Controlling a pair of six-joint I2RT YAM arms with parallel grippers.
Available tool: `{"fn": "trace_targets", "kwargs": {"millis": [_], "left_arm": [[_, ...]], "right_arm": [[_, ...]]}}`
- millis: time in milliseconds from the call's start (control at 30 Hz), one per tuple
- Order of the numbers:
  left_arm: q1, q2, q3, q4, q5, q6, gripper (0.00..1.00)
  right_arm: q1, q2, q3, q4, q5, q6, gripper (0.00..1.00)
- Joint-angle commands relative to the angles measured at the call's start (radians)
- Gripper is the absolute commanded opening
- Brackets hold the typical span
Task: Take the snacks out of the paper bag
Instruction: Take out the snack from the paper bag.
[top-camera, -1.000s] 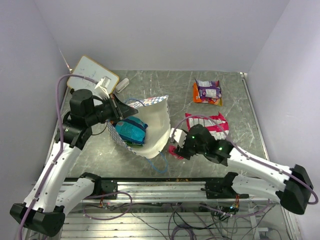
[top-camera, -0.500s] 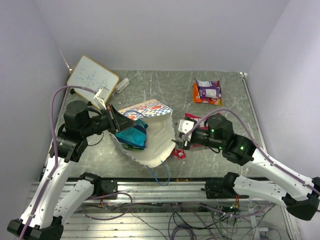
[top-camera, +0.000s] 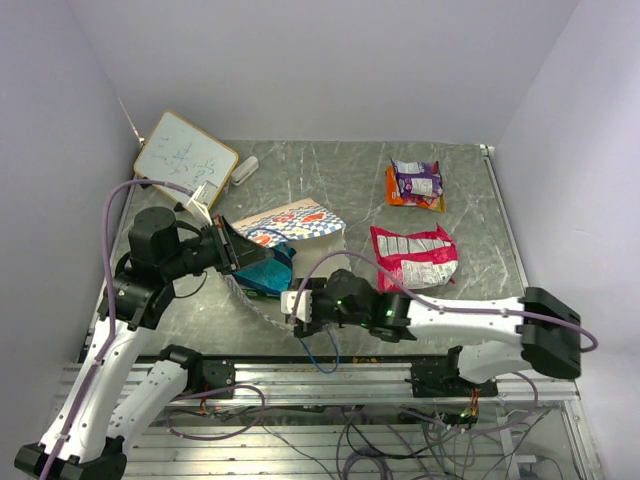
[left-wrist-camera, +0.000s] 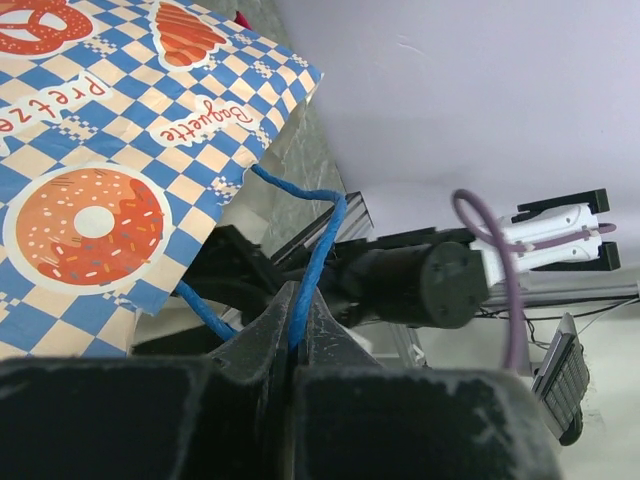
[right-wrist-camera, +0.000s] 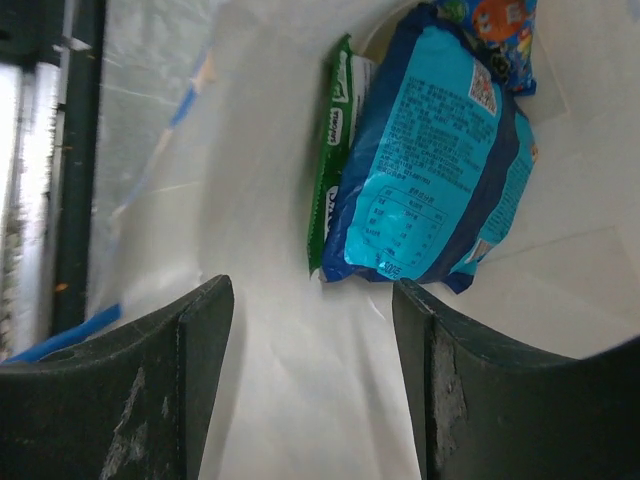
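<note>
The paper bag (top-camera: 290, 222) lies on its side, checkered face up, mouth toward the near edge. My left gripper (top-camera: 232, 250) is shut on its blue cord handle (left-wrist-camera: 305, 240), which runs between the fingers (left-wrist-camera: 262, 335) next to the checkered paper (left-wrist-camera: 120, 150). My right gripper (right-wrist-camera: 312, 300) is open at the bag's mouth (top-camera: 295, 303), over the white inner paper. Inside lie a blue snack packet (right-wrist-camera: 430, 160), a green one (right-wrist-camera: 338, 150) beside it, and another blue one (right-wrist-camera: 495, 25) behind. A large red-pink packet (top-camera: 413, 255) and an orange and purple pair (top-camera: 415, 183) lie out on the table.
A wooden-framed whiteboard (top-camera: 185, 155) leans at the back left, with a small white object (top-camera: 245, 170) beside it. The bag's second blue cord (top-camera: 322, 350) trails over the metal rail (top-camera: 330, 375) at the near edge. Walls close in on both sides.
My right arm has swung left from beside the red-pink packet to the bag's mouth, and its jaws opened a little wider. The bag still lies on its side, checkered side up. The left grip has held.
</note>
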Motion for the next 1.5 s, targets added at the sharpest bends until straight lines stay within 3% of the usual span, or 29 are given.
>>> {"fn": "trace_targets", "kwargs": {"millis": [0,300,667,900,1067,1267,1367,1467], "left_arm": [[-0.008,-0.023,0.025,-0.041,0.005,-0.005,0.07],[-0.007,-0.01,0.059,-0.089,0.012,0.009,0.07],[-0.008,0.053,0.107,-0.108,0.021,0.053,0.07],[-0.008,0.036,0.1,-0.117,0.035,0.043,0.07],[-0.008,0.037,0.1,-0.116,0.042,0.044,0.07],[-0.008,0.059,0.118,-0.104,0.055,0.052,0.07],[-0.008,0.074,0.133,-0.116,0.054,0.073,0.07],[-0.008,0.084,0.153,-0.137,0.029,0.099,0.07]], "right_arm": [[0.005,0.123,-0.024,0.29,0.088,-0.02,0.65],[-0.005,0.387,0.051,0.364,0.29,-0.074,0.64],[-0.065,0.422,0.097,0.395,0.274,-0.078,0.49],[-0.123,0.428,0.111,0.437,0.261,-0.001,0.5],[-0.134,0.484,0.11,0.495,0.144,-0.048,0.58],[-0.134,0.571,0.161,0.531,0.135,-0.073,0.62],[-0.138,0.596,0.174,0.516,0.141,-0.09,0.52],[-0.14,0.57,0.158,0.495,0.175,-0.106,0.21]]}}
